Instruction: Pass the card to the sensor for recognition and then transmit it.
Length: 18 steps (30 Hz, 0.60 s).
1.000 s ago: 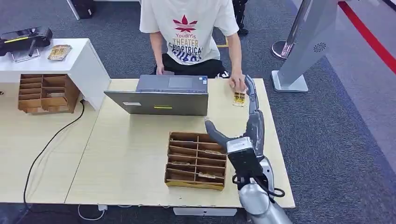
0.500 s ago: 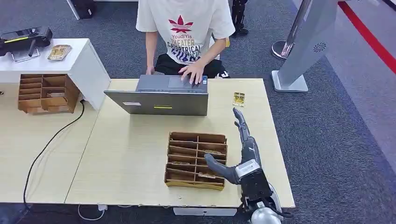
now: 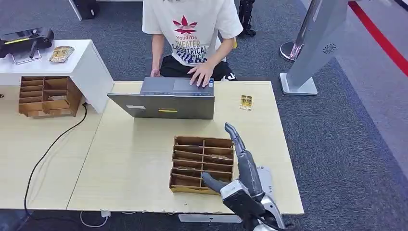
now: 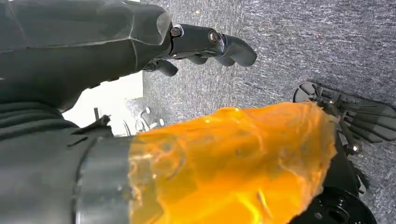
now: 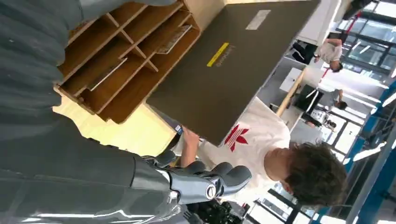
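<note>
A small yellow card (image 3: 246, 102) lies flat on the light wooden table (image 3: 130, 159), to the right of the laptop (image 3: 163, 98) and near the person's side. My right hand (image 3: 239, 166) hovers over the table's near right part, beside the brown wooden organizer (image 3: 202, 163), fingers stretched toward the card and thumb spread, holding nothing. The right wrist view shows its fingers (image 5: 205, 182) loosely bent and empty, with the organizer (image 5: 126, 60) and laptop lid (image 5: 224, 70) beyond. My left hand (image 4: 205, 44) hangs over grey carpet with nothing in it. A black sensor device (image 3: 26, 37) sits on the white stand at far left.
A person (image 3: 192, 33) in a white T-shirt sits at the far side with a hand on the laptop keyboard. Another card (image 3: 61, 54) lies on the white stand, above a second wooden organizer (image 3: 45, 95). A grey pillar base (image 3: 298, 84) stands on the carpet at right.
My right hand drew back from the card at the far right toward the near edge. The person's hand left the card on the table and moved to the laptop.
</note>
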Available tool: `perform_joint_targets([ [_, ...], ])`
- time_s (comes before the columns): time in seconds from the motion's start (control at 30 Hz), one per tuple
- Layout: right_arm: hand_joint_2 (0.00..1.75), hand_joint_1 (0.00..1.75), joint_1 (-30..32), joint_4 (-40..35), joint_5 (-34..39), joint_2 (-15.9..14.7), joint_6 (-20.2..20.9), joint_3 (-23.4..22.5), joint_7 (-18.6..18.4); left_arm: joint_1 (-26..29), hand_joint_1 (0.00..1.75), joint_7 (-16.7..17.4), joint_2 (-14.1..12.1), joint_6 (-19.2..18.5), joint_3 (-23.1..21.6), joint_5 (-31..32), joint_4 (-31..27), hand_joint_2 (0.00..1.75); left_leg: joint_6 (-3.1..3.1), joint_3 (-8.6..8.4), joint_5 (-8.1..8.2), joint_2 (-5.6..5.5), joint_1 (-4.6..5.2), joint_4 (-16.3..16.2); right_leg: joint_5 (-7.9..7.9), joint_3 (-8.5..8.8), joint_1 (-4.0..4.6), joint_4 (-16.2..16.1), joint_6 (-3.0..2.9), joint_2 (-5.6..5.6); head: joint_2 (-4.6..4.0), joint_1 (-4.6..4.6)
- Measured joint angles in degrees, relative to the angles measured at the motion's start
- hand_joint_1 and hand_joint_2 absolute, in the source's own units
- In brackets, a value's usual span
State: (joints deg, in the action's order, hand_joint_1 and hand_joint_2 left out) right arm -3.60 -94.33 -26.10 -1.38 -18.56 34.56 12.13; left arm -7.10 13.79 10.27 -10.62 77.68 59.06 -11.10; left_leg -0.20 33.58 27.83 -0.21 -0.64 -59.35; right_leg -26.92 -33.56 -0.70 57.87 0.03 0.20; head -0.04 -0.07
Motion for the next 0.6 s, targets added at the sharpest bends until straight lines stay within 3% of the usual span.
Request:
perform_joint_targets([
  [0.13,1.75,0.00,-0.26,1.40,-3.73,-0.07,-1.74,1.48,-0.89,0.00,0.00,0.00,0.00,0.00,0.00,0.00,0.00,0.00,0.00,0.00,0.00,0.00,0.00,0.00,0.00,0.00,0.00,0.00,0.00,0.00,0.00,0.00],
  [0.17,1.75,0.09,-0.35,1.68,-4.27,-0.07,-2.05,1.72,-1.18,0.00,0.00,0.00,0.00,0.00,0.02,0.00,0.00,0.00,0.00,0.00,0.00,0.00,0.00,0.00,0.00,0.00,0.00,0.00,0.00,0.00,0.00,0.00],
  [0.2,1.75,0.33,-0.45,2.01,-5.28,-0.07,-2.62,2.01,-1.33,0.00,0.00,0.00,0.00,0.00,0.02,0.00,0.00,0.00,0.00,0.00,0.00,0.00,0.00,0.00,0.00,0.00,0.00,0.00,0.00,0.00,0.00,0.00],
  [0.23,1.75,0.87,-0.57,2.25,-6.23,-0.09,-3.13,2.27,-1.53,0.00,0.00,0.00,0.00,0.00,0.02,0.00,0.00,0.00,0.00,0.00,0.00,0.00,0.00,0.00,0.00,0.00,0.00,0.00,0.00,0.00,0.00,0.00],
  [0.27,1.75,1.54,-0.72,2.62,-7.80,-0.09,-3.85,2.64,-2.05,-0.01,0.00,0.00,0.00,0.02,0.02,0.00,0.00,0.00,0.00,0.00,0.00,0.00,0.00,0.00,0.00,0.00,0.00,0.00,0.00,0.00,0.00,0.00],
  [0.3,1.75,1.69,-0.89,2.97,-9.00,-0.11,-4.44,2.88,-2.47,-0.01,0.00,0.00,0.00,0.02,0.02,0.00,0.00,0.00,0.00,0.00,0.00,0.00,0.00,0.00,0.00,0.00,0.00,0.00,0.00,0.00,0.00,0.00],
  [0.6,1.75,1.75,-1.96,5.90,-17.63,-0.20,-9.35,4.35,-4.92,0.00,0.00,0.00,0.00,0.02,0.02,0.11,0.00,0.00,0.00,0.00,0.00,0.00,0.00,0.00,0.00,0.00,0.00,0.00,0.00,0.00,0.00,0.00],
])
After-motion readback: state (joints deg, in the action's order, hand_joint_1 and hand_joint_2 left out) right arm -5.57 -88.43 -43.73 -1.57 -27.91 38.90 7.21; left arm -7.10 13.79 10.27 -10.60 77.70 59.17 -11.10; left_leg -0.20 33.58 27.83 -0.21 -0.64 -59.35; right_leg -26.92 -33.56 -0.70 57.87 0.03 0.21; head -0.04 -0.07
